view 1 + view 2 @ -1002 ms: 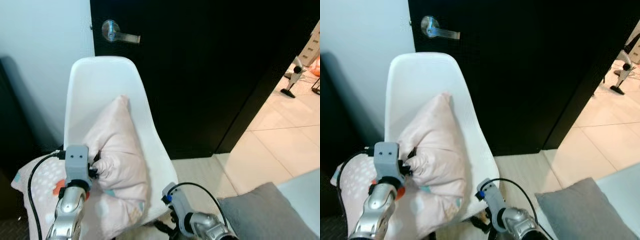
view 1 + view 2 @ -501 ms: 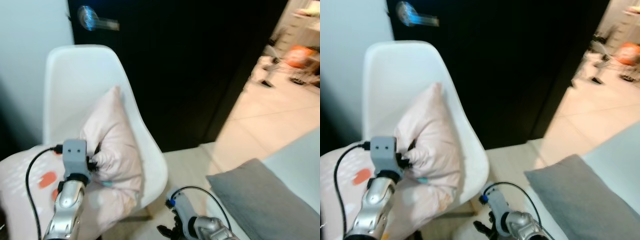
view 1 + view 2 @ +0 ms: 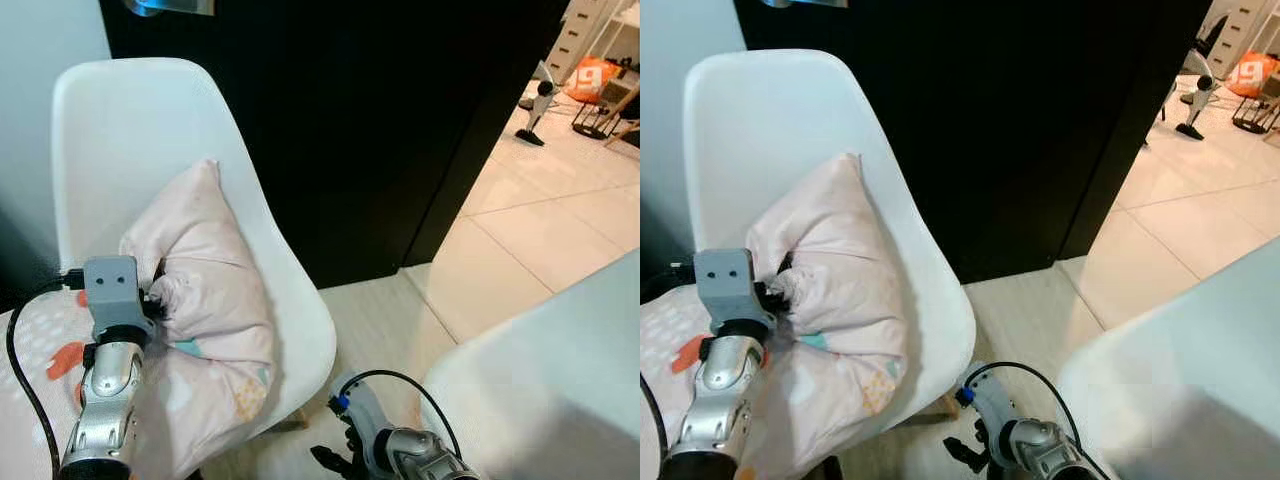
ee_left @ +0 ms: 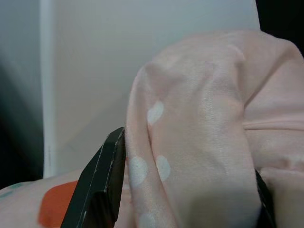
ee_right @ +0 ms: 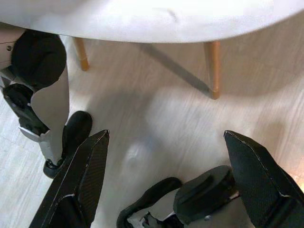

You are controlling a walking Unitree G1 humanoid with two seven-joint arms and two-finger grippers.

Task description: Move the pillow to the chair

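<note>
On the left, the left gripper (image 3: 150, 300) is clenched on a bunched fold of the pillow (image 3: 205, 300), which lies on the seat of the chair (image 3: 150, 130). Best move, imo: settle it flat before letting go. Right gripper (image 5: 161, 190) hangs spread, idle.

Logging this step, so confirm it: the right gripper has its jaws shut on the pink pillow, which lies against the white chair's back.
Wrong arm. The left gripper has its jaws shut on the pink pillow, as the left eye view shows. The right gripper hangs open above the floor. The pillow does lie against the white chair.
</note>
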